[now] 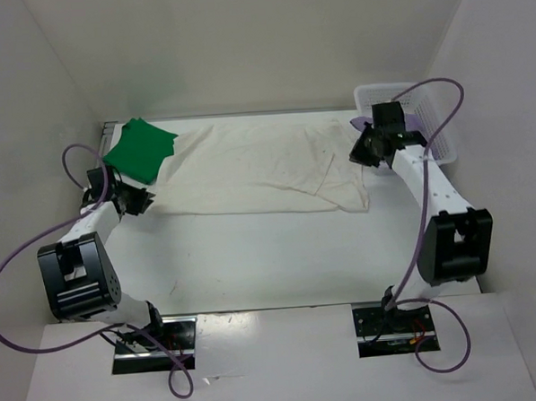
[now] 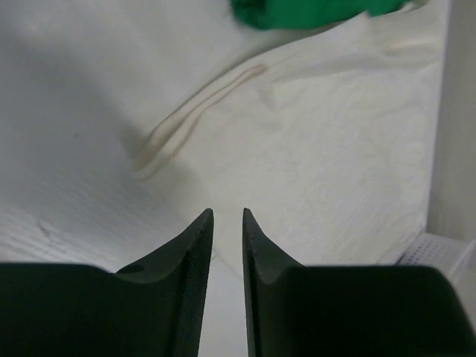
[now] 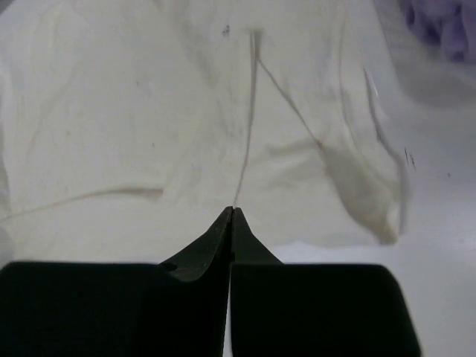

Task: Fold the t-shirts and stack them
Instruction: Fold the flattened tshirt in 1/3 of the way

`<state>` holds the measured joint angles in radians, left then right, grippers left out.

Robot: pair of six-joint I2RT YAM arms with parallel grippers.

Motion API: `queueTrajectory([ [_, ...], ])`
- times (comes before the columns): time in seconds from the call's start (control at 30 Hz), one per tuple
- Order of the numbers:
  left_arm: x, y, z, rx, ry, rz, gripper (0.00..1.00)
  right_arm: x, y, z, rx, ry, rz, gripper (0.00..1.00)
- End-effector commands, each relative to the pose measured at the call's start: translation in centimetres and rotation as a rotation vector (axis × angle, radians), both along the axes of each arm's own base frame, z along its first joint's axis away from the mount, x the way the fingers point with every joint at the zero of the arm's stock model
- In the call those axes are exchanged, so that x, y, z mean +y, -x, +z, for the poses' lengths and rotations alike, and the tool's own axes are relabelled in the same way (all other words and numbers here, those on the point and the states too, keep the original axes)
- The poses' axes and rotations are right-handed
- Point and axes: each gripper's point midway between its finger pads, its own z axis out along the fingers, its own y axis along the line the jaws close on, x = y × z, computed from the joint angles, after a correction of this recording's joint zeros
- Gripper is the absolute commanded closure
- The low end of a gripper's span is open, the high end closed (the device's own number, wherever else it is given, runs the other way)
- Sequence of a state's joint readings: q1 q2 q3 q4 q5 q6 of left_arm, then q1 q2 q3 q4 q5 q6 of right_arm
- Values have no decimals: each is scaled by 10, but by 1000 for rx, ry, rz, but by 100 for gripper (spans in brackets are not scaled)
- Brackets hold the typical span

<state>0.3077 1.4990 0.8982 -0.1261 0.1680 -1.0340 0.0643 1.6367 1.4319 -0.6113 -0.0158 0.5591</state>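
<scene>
The white t-shirt (image 1: 257,165) lies spread flat across the back of the table, with a sleeve fold (image 3: 364,186) at its right end. A folded bright green t-shirt (image 1: 139,149) rests beside its far left corner. Some lavender t-shirt (image 1: 365,122) shows by the basket, and again in the right wrist view's top corner (image 3: 446,22). My left gripper (image 1: 133,203) hovers off the white shirt's left edge (image 2: 312,149), its jaws (image 2: 227,212) slightly open and empty. My right gripper (image 1: 364,150) sits over the shirt's right part, its jaws (image 3: 232,210) shut, tips touching, no cloth seen between them.
A white plastic lattice basket (image 1: 430,120) stands in the back right corner; its corner also shows in the left wrist view (image 2: 446,256). White walls enclose the table on three sides. Bare tabletop (image 1: 271,254) lies between the shirt and the arm bases.
</scene>
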Motion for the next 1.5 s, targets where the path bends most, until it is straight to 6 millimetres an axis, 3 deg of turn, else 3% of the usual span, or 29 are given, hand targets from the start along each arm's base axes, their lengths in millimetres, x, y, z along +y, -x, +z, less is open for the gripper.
queueTrajectory([
  [0.0,-1,27,-32,92,7,-2,71,6,45,-5,0,-60,30,100],
  [0.03,2,28,-34,88,14,4,70,7,54,-9,8,-66,36,100],
  [0.07,-2,32,-44,114,32,-3,68,6,69,-25,46,-65,34,100],
  [0.1,2,31,-46,117,40,13,66,6,79,-22,40,-65,35,100],
  [0.13,2,32,-51,129,44,13,62,6,89,-32,71,-70,27,99],
  [0.17,1,33,-57,147,51,13,57,5,94,-35,77,-70,26,93],
  [0.23,3,27,-59,134,63,33,55,-1,105,-46,111,-63,-1,87],
  [0.4,2,19,-76,140,101,42,55,-21,120,-75,193,-95,-81,58],
  [0.5,1,9,-80,128,119,37,57,-30,119,-81,203,-91,-121,49],
  [0.7,0,5,-84,124,126,16,84,-43,106,-114,258,-54,-162,51],
  [0.73,2,5,-85,126,112,14,86,-41,101,-115,245,-64,-154,55],
  [0.9,4,2,-81,121,88,-11,96,-37,87,-119,234,-80,-118,55],
  [1.23,7,-1,-80,121,68,-18,100,-56,83,-130,271,0,-203,57],
  [1.47,5,-2,-79,118,77,-26,100,-57,84,-148,299,-20,-268,57],
])
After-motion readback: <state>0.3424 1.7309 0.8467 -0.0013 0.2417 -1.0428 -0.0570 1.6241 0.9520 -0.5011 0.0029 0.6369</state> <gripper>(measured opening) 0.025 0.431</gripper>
